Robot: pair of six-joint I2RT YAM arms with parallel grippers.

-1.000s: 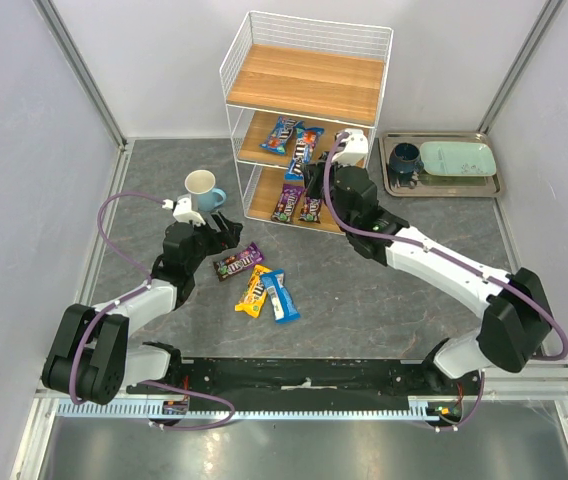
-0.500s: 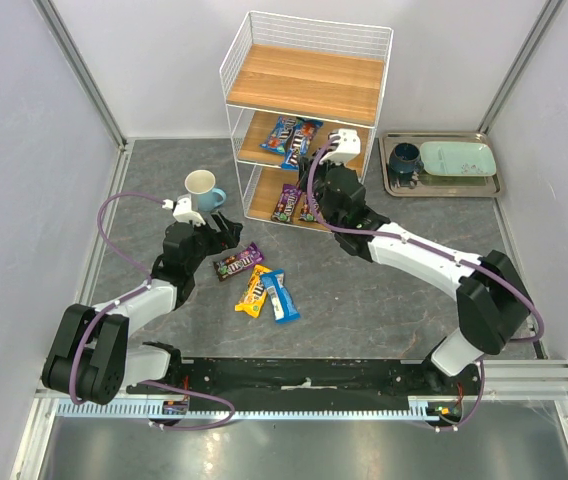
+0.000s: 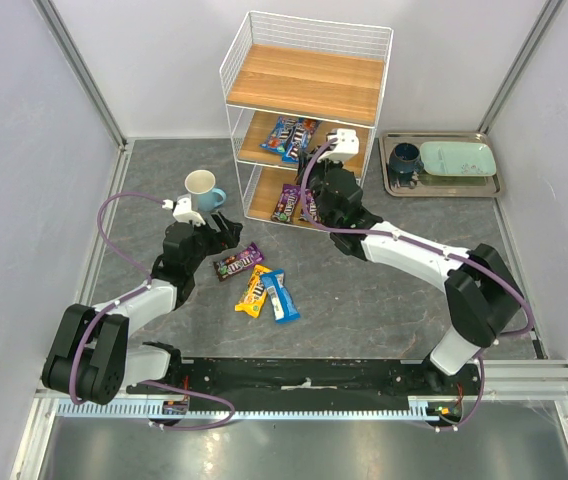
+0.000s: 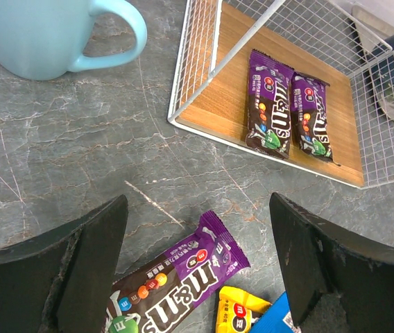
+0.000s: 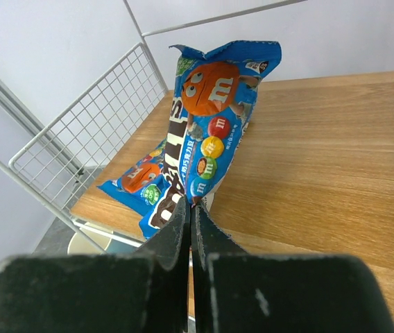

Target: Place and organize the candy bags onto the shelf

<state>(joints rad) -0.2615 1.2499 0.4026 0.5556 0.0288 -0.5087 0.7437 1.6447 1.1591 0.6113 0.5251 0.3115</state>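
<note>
The white wire shelf (image 3: 304,90) stands at the back. My right gripper (image 3: 313,160) reaches into its middle level, shut on the lower edge of a blue candy bag (image 5: 207,139) held upright over the board. A second blue bag (image 5: 138,184) lies flat beside it. Two purple bags (image 4: 270,104) (image 4: 310,118) lie side by side on the bottom board. On the table lie a purple bag (image 4: 176,284), a yellow bag (image 3: 254,291) and a blue bag (image 3: 280,295). My left gripper (image 4: 197,208) is open and empty, just above the loose purple bag.
A light-blue mug (image 3: 204,190) stands left of the shelf, behind my left gripper. A metal tray (image 3: 439,187) at the right of the shelf holds a dark cup (image 3: 404,160) and a pale green plate (image 3: 459,158). The top board of the shelf is bare.
My right gripper has moved deeper into the middle shelf level with the blue bag. The left arm has not moved.
</note>
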